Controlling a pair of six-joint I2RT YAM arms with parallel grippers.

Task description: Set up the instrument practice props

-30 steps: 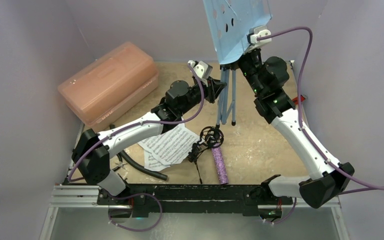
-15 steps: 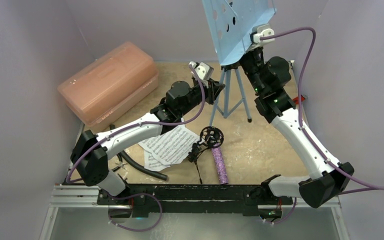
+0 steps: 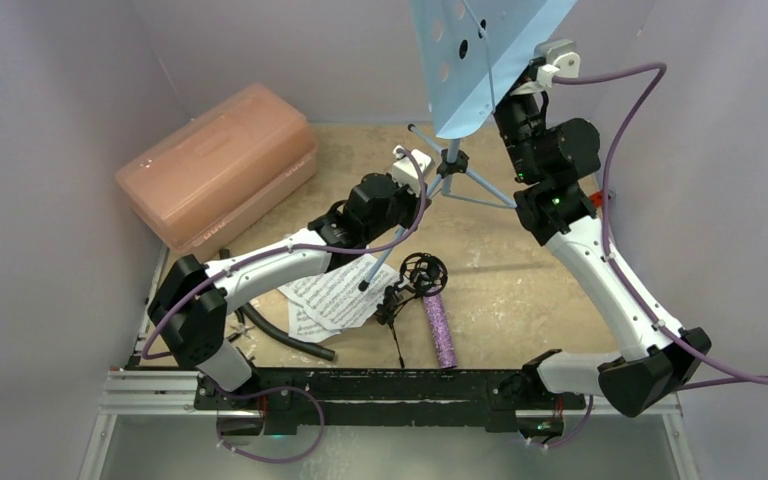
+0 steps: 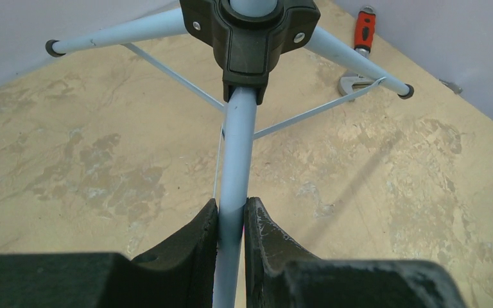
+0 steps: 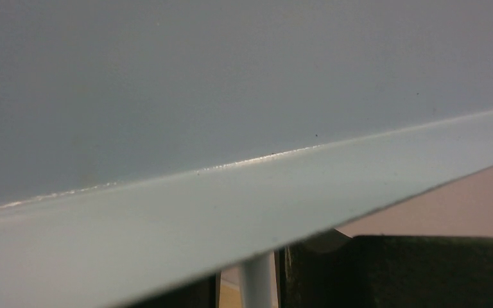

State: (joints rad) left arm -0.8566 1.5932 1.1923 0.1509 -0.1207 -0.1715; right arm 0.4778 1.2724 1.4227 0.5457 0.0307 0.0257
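While my left pincer (image 4: 231, 208) and right pincer (image 5: 260, 279) clamp the light blue perforated music stand (image 3: 470, 60) at twelve o'clock, legs spread, white sheet-music pages (image 3: 345, 290) and glittery purple microphone (image 3: 440, 330) lie unplaced at six.

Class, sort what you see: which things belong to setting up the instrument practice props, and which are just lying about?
Belong: light blue music stand, sheet-music pages, glittery purple microphone, black tripod mic stand.
Lying about: pink plastic box, black hose, orange-handled tool.
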